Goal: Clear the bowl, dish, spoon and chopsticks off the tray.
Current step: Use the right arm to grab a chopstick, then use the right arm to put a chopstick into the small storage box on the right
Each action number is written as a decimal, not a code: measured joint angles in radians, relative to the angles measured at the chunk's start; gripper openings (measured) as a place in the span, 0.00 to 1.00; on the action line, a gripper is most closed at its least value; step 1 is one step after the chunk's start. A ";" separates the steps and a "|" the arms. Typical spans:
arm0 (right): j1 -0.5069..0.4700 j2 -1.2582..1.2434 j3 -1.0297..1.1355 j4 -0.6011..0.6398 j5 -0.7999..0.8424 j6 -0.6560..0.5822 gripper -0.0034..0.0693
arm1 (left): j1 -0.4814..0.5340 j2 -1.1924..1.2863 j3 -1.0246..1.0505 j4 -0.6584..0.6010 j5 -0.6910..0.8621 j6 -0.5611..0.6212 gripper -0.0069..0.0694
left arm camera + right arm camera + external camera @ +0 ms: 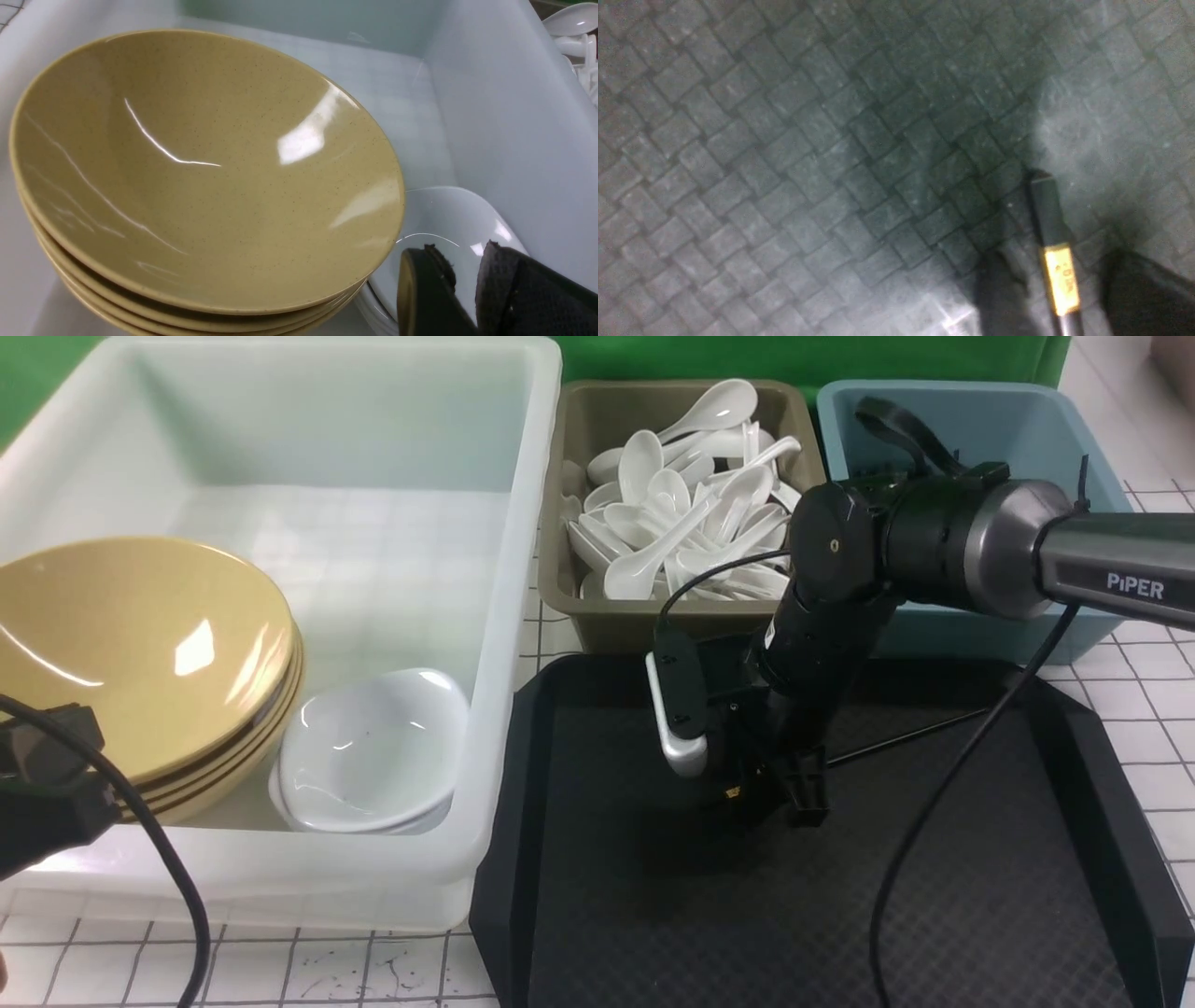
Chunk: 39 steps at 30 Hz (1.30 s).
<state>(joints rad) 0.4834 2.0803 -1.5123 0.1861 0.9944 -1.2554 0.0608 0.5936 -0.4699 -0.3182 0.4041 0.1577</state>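
Observation:
On the black tray (653, 915) lies one black chopstick (906, 737), running right from my right gripper (775, 798). In the right wrist view that chopstick (1048, 210) and its gold band sit between the fingers of the right gripper (1059, 261), which is open with a gap on each side. Yellow bowls (140, 644) are stacked in the translucent white tub (504, 616), with white dishes (373, 747) beside them. My left gripper (460, 252) hangs open in front of the bowl stack (196, 168). It holds nothing. White spoons (672, 504) fill the brown bin.
The brown spoon bin (579, 616) and a blue bin (980, 429) stand just behind the tray. The tub's wall borders the tray's left side. My left arm's black body and cable (47, 784) show at the front left edge.

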 joint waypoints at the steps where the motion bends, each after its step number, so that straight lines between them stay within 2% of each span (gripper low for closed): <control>1: 0.001 0.001 -0.003 0.002 0.013 -0.007 0.38 | 0.000 0.000 0.000 0.000 0.000 0.000 0.26; 3: 0.004 -0.001 -0.003 0.012 0.029 -0.009 0.22 | 0.000 0.000 0.000 -0.001 0.000 0.000 0.26; 4: 0.006 -0.004 -0.004 0.028 0.040 -0.005 0.18 | 0.000 0.000 0.000 -0.001 -0.001 0.000 0.26; 8: 0.019 -0.024 -0.036 0.122 0.108 -0.002 0.16 | 0.000 0.000 0.000 -0.001 -0.001 0.003 0.26; 13: 0.012 -0.165 -0.251 0.177 0.164 0.020 0.16 | 0.000 0.000 0.000 -0.001 -0.001 0.005 0.26; 19: -0.125 -0.239 -0.503 0.224 0.004 0.047 0.16 | 0.000 0.000 0.000 -0.001 -0.001 0.005 0.26; 21: -0.225 -0.217 -0.566 0.243 -0.058 0.099 0.16 | 0.000 0.000 0.000 -0.001 -0.001 0.005 0.26; 25: -0.359 -0.115 -0.580 0.255 -0.104 0.212 0.16 | 0.000 0.000 0.000 -0.001 -0.001 0.006 0.26; 29: -0.426 0.011 -0.519 0.258 -0.208 0.366 0.16 | 0.000 0.000 0.000 -0.001 -0.001 0.006 0.26; 34: -0.434 0.065 -0.427 0.251 -0.296 0.442 0.26 | 0.000 0.000 0.002 -0.001 0.000 0.006 0.26; 35: -0.434 0.063 -0.418 0.250 -0.294 0.451 0.33 | 0.000 0.000 0.002 -0.001 0.000 0.006 0.26; 37: -0.434 0.023 -0.418 0.240 -0.255 0.451 0.43 | 0.000 0.000 0.004 -0.001 0.000 0.006 0.26; 39: -0.434 -0.057 -0.422 0.190 -0.165 0.441 0.47 | 0.000 0.000 0.006 -0.001 0.000 0.006 0.26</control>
<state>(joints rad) 0.0498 2.0237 -1.9344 0.3758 0.8290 -0.8143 0.0608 0.5936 -0.4635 -0.3193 0.4040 0.1635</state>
